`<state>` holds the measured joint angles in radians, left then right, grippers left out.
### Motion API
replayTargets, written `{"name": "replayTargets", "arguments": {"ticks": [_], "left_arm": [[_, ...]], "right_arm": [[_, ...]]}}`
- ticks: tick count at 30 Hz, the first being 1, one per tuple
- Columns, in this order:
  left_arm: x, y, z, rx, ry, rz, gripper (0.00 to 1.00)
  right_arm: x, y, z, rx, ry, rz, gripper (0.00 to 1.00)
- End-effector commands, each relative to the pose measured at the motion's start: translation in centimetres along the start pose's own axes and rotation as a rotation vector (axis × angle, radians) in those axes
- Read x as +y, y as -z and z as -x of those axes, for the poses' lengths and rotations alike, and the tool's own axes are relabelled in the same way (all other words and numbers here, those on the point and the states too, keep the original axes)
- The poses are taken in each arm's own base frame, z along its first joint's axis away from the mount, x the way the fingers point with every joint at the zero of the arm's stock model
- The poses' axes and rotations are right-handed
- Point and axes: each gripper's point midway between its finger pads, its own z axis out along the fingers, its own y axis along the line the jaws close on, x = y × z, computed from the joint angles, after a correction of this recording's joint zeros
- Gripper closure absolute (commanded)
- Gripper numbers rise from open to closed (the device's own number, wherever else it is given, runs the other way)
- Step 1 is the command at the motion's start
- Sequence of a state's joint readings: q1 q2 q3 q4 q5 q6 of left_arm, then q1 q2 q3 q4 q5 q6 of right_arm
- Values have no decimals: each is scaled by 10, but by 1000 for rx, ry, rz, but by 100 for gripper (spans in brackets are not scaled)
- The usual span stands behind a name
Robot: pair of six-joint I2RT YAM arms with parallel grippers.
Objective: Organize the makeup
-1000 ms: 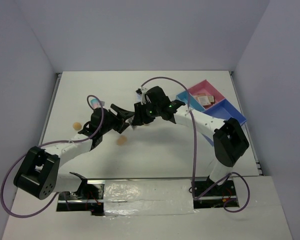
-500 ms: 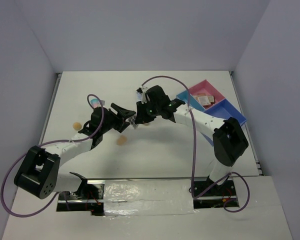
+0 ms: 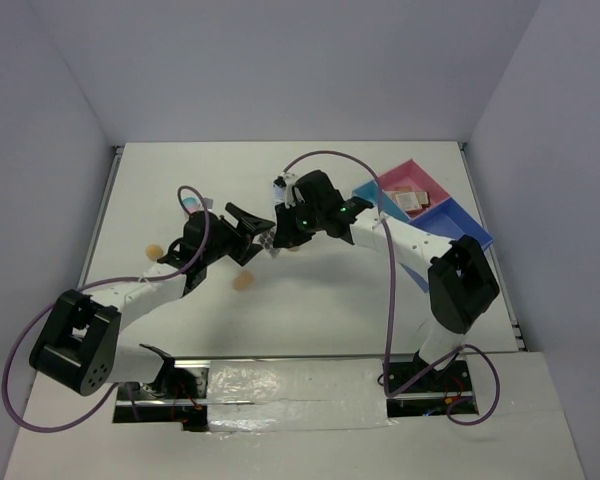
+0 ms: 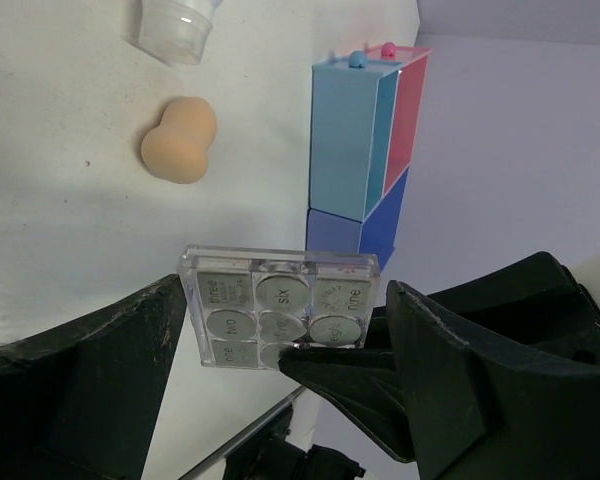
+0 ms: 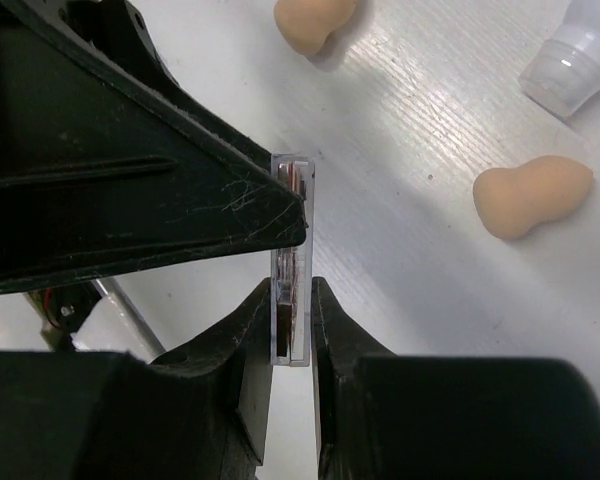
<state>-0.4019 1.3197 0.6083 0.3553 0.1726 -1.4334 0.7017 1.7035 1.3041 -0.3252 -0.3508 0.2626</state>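
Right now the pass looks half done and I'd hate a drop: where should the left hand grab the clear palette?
Probably by its two side edges, away from the right hand, coming face-on. That hand pinches the flat faces of the palette at one end, and the open left hand straddles the free edges.

The palette [image 4: 280, 308] is a clear, glossy plastic case holding grey pans with a metallic sheen. The sponge [image 4: 178, 139] looks matt and foamy. The tray [image 4: 365, 150] is smooth plastic. The desk [image 5: 430, 150] is matt white, finely grained. The left gripper [image 4: 290, 295] has matt black plastic fingers [image 5: 180, 200], lightly scratched.
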Motion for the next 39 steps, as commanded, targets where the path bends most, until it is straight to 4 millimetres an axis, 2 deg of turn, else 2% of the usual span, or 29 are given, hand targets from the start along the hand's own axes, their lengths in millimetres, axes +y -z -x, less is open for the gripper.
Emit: {"name": "replayTargets", "arguments": {"ticks": [1,6,10,15,16,17,18,21,22,23,25,28,30,39], "left_arm": [[-28,2,6,-4,-53,-68,7],[-26,8,17,-28,-88,-43,6],[-19,17,30,-61,-110,-9,6],[-7,37,48,-109,-216,82,6],[-5,40,53,-130,-243,109,6],[-10,46,57,-141,-308,118,6],[0,51,56,-131,-327,173,6],[1,64,65,-169,-415,223,6],[8,68,65,-167,-426,254,6],[7,74,67,-180,-449,260,6],[14,80,65,-169,-460,282,6],[23,90,72,-209,-470,321,5],[29,95,72,-218,-465,328,5],[47,113,75,-240,-475,384,5]], "right_arm": [[4,19,9,-45,93,7,97],[-5,28,-8,-19,132,-27,98],[-20,42,-7,-37,154,-74,99],[-70,76,17,-91,157,-214,100],[-77,86,23,-102,202,-241,100],[-93,99,33,-126,209,-286,100],[-101,107,38,-137,232,-318,100],[-132,139,53,-163,356,-475,100],[-144,149,58,-170,383,-556,100],[-153,156,58,-156,443,-600,100],[-177,171,59,-140,464,-723,100],[-206,188,61,-110,470,-826,99],[-229,194,58,-77,449,-867,99],[-295,216,53,8,443,-1026,97]]}}
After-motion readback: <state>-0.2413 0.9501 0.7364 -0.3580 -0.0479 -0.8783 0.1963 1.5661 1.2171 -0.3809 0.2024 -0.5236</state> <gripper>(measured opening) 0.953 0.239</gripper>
